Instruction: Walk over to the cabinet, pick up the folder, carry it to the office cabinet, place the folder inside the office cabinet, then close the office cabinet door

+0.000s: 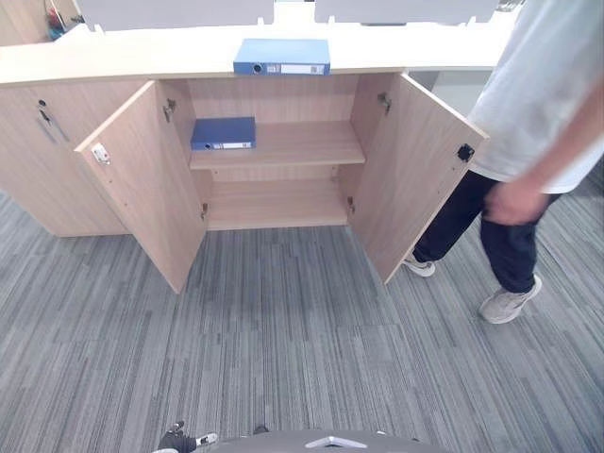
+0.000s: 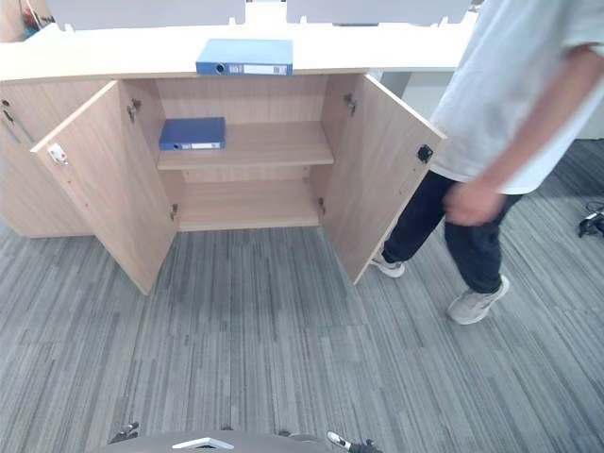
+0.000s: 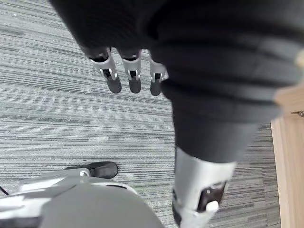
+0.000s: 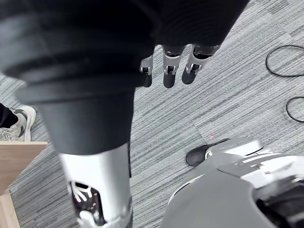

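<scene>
Atop the open cabinet (image 1: 142,58) — 1 blue folder (image 1: 281,55), flat.

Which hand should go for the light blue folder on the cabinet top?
Left, probably. The light blue folder lies slightly left of centre on the cabinet top, and a person stands by the right door. Both the left hand and right hand hang open and empty.

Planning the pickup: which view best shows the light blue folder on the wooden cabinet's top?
The left eye view: the light blue folder lies whole, near centre, on the wooden cabinet. The right eye view shows it likewise; wrist views face grey carpet.
</scene>
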